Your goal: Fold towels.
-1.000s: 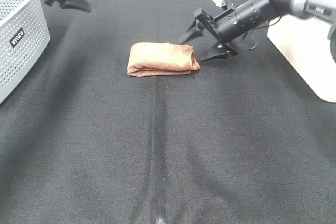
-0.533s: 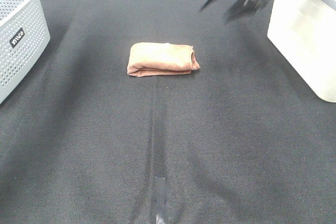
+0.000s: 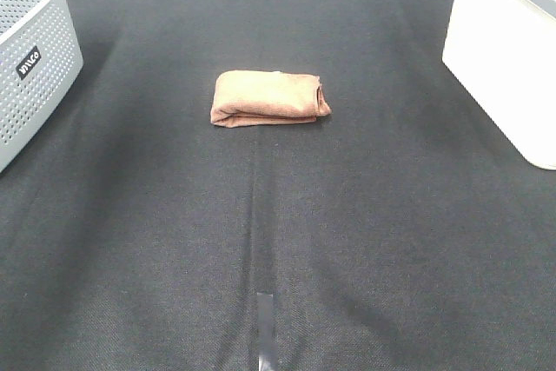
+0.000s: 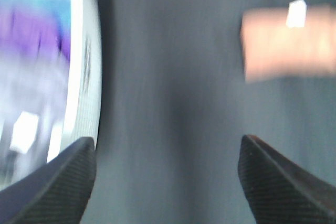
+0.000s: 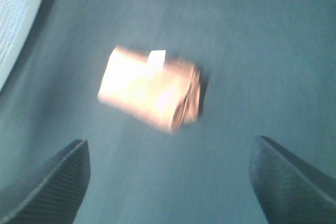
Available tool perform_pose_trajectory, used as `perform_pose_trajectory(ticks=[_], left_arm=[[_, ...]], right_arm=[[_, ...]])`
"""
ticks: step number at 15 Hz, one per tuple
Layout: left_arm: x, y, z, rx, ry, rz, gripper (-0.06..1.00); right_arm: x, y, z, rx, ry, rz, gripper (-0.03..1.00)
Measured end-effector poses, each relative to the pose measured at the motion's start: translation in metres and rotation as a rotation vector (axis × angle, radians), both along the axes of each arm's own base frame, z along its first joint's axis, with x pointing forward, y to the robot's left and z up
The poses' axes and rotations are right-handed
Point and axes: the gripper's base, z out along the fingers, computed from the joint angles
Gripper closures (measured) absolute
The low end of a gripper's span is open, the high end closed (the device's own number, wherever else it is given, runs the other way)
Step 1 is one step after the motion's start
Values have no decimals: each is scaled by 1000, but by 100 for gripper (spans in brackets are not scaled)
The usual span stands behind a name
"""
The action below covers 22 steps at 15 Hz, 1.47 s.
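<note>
The left gripper (image 4: pixel 167 182) is open wide and holds nothing. The right gripper (image 5: pixel 169 182) is open wide too, with nothing between its fingers. Both hang high over the counter (image 3: pixel 347 241), and neither shows in the high camera. One towel (image 3: pixel 269 98) lies folded on the dark counter, far below and in front of both grippers, touching neither. A small white tag (image 5: pixel 156 57) sits at its far edge. One grey basket (image 3: pixel 35 58) with little holes stands at the left edge. One white box (image 3: pixel 508 58) stands at the right edge. Bare dark cloth lies all around the towel, well apart from basket and box.
</note>
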Motion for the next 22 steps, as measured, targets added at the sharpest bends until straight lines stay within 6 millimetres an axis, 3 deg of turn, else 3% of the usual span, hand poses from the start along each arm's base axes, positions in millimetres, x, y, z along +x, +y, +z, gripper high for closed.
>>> perform_pose_trajectory(ticks=[3,4,6,10,14,16,17,20,22], left_arm=[[-74,13,-5,8,29,2,23],[-114,20,-6,-1,13,1,23],[-173,29,-11,-26,-39,3,23],[-281,46,-26,-89,-261,-5,23],[-364,58,-61,-157,-517,-27,23],[-375,58,-79,-162,-555,-62,23],[-374,57,-88,-141,-545,-84,23],[-354,53,-113,-77,-515,-137,23],[-343,52,-127,-49,-510,-158,23]], right_arm=[[-68,-8,22,-11,13,-2,18],[-107,-13,29,-17,10,-1,18],[-163,-21,29,-42,-3,8,18],[-269,-37,-3,-99,-19,-3,18],[-360,-53,-52,-152,-129,-24,18],[-399,-63,-78,-176,-265,-79,18],[-409,-65,-85,-179,-324,-102,18],[-420,-70,-101,-169,-479,-152,18],[-420,-71,-105,-179,-483,-167,18]])
